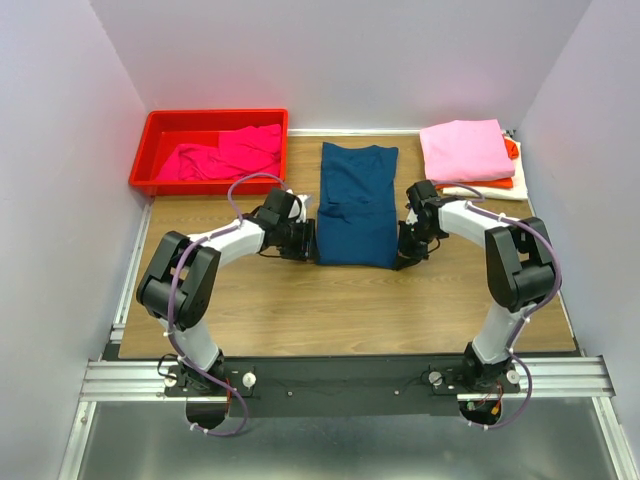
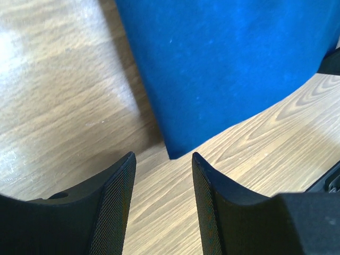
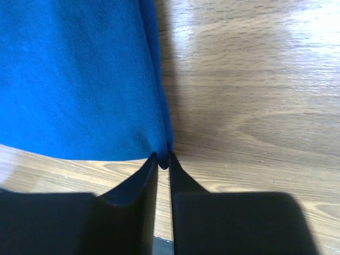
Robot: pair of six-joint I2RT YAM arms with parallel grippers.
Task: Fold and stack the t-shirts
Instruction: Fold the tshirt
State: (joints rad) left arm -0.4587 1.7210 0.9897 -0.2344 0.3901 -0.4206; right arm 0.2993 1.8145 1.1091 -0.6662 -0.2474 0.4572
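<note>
A dark navy t-shirt [image 1: 357,203] lies folded into a long strip in the middle of the table. My right gripper [image 3: 163,161] is shut on the near right corner of the navy t-shirt [image 3: 79,74]; in the top view the right gripper [image 1: 410,252] sits at that corner. My left gripper [image 2: 163,159] stands open just short of the near left corner of the navy t-shirt [image 2: 228,64], with bare wood between its fingers. In the top view the left gripper [image 1: 303,243] is at the shirt's left edge. Folded pink, orange and cream t-shirts [image 1: 467,152] are stacked at the back right.
A red plastic bin [image 1: 156,150] at the back left holds a crumpled magenta t-shirt [image 1: 225,155]. White walls close the table on the left, back and right. Bare wood [image 1: 340,310] lies between the navy shirt and the arm bases.
</note>
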